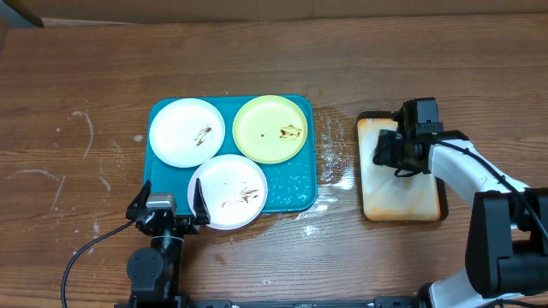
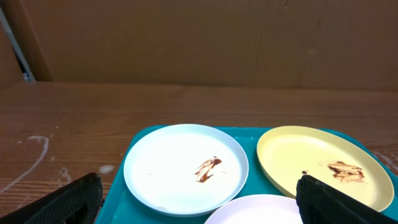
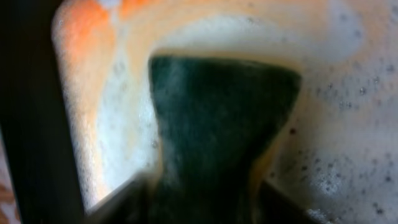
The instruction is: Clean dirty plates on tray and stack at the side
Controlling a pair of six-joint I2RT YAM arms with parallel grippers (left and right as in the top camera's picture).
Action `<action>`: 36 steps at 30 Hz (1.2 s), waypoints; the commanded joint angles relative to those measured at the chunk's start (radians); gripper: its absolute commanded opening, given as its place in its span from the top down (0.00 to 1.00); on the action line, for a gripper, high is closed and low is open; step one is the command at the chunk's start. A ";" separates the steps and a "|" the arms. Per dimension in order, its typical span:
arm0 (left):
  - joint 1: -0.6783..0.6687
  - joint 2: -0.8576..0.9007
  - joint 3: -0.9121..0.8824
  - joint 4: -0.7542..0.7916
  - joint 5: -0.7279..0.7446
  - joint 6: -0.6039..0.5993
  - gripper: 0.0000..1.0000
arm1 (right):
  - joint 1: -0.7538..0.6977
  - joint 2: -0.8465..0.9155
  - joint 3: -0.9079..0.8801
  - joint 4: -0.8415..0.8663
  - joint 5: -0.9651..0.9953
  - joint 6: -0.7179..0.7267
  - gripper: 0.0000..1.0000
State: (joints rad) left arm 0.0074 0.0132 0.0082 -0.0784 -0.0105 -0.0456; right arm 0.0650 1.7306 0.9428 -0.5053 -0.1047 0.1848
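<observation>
The teal tray [image 1: 295, 184] holds three plates, each with a brown smear: a white plate [image 1: 187, 131] at the back left, a pale yellow-green plate [image 1: 272, 128] at the back right, and a white plate [image 1: 228, 191] at the front. My left gripper [image 1: 169, 198] is open and empty at the tray's front edge. In the left wrist view its fingers [image 2: 199, 198] frame the back white plate [image 2: 185, 167] and the yellow-green plate [image 2: 317, 165]. My right gripper [image 1: 390, 152] is shut on a dark green sponge [image 3: 217, 118], low over the soapy tray.
A smaller black-rimmed beige tray [image 1: 402, 201], foamy and orange-stained [image 3: 336, 93], lies right of the teal tray. Wet patches mark the wood [image 1: 334, 167] between the two trays. A cardboard wall [image 2: 186, 37] stands behind the table.
</observation>
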 commanded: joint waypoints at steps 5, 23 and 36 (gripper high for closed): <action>0.006 -0.007 -0.003 0.001 0.011 0.016 0.00 | -0.006 -0.002 0.018 0.012 -0.009 0.028 0.32; 0.006 -0.007 -0.003 0.001 0.011 0.016 0.00 | -0.010 -0.002 0.018 0.098 0.010 0.028 0.50; 0.006 -0.007 -0.003 0.001 0.011 0.016 0.00 | -0.010 0.000 0.018 0.087 0.052 0.027 0.49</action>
State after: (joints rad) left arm 0.0074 0.0132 0.0082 -0.0784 -0.0105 -0.0456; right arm 0.0593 1.7309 0.9440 -0.4133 -0.0887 0.2146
